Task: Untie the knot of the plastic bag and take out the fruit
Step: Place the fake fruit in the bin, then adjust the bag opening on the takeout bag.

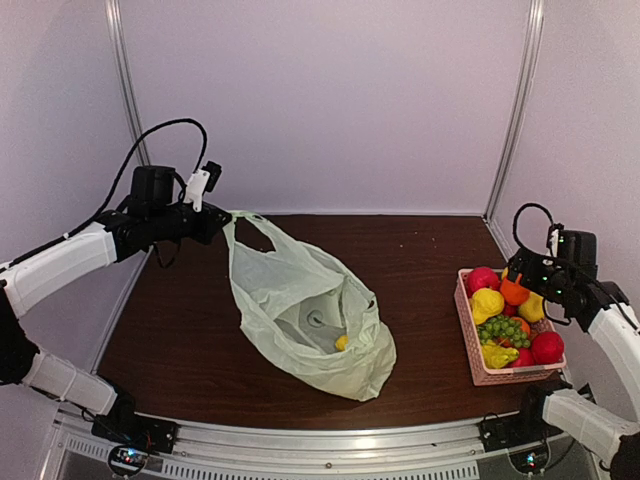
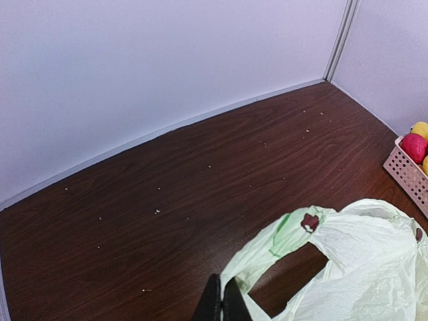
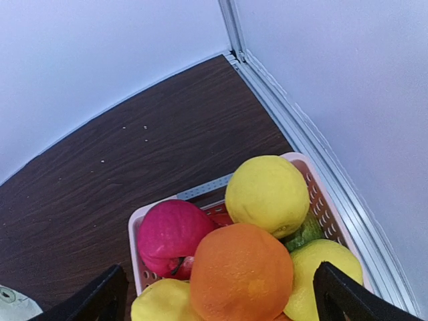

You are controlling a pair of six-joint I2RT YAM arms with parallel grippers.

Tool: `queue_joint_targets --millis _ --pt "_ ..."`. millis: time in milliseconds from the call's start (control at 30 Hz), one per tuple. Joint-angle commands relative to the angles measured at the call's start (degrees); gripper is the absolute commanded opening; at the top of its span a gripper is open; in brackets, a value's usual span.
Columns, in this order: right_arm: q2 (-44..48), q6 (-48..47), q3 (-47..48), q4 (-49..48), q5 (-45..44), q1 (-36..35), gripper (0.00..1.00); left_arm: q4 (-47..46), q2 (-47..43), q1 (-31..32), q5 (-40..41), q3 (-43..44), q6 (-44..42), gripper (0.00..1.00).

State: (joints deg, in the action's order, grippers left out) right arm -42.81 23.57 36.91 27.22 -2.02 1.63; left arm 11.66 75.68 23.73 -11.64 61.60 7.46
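The plastic bag (image 1: pixel 290 290) lies open in the middle of the frame, one yellow fruit (image 1: pixel 342 343) inside. The left gripper (image 1: pixel 225 219) pinches its handle (image 2: pixel 271 242). The right gripper (image 1: pixel 528 278) is spread wide over the basket (image 1: pixel 505 377).

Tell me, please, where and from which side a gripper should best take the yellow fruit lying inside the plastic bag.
Probably across its upper sides, coming straight down through the open mouth. The yellow fruit lies low in the plastic bag, only partly visible. The left gripper holds one handle up, so the opening faces upward.
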Motion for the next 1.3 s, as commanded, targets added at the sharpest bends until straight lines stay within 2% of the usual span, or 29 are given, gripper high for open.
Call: queue_joint_targets --millis 0,200,333,500,700,867,1067,1267 --pt "4.60 -4.54 0.93 -2.15 8.90 -1.61 0.97 -0.39 0.69 -0.08 -0.81 1.59 0.45 0.00" --pt "5.87 -6.09 -0.87 -8.23 25.42 -5.36 0.97 -0.62 0.87 -0.08 -1.19 1.50 0.53 0.00" --pt "3.31 -5.36 -1.50 -12.22 30.25 -11.18 0.96 -0.62 0.88 -0.04 -1.21 1.50 0.53 0.00" --pt "-2.48 -5.31 1.18 -14.91 25.47 -24.31 0.95 -0.61 0.72 -0.01 -1.19 1.50 0.58 0.00" --pt "-14.48 -5.84 6.50 -16.91 13.65 -38.30 0.92 -0.67 0.72 0.00 -1.50 1.50 0.58 0.00" --pt "-26.20 -7.00 14.56 -13.95 7.20 -47.46 0.93 -0.65 0.44 0.00 -1.02 1.41 0.58 0.00" --pt "-34.11 -1.87 19.62 -6.70 -0.39 -50.77 0.95 -0.66 0.00 0.00 -1.08 1.50 0.53 0.00" --pt "-37.62 3.03 16.74 -11.30 2.58 -52.15 0.93 -0.61 0.43 0.00 -2.10 1.59 0.76 0.00"
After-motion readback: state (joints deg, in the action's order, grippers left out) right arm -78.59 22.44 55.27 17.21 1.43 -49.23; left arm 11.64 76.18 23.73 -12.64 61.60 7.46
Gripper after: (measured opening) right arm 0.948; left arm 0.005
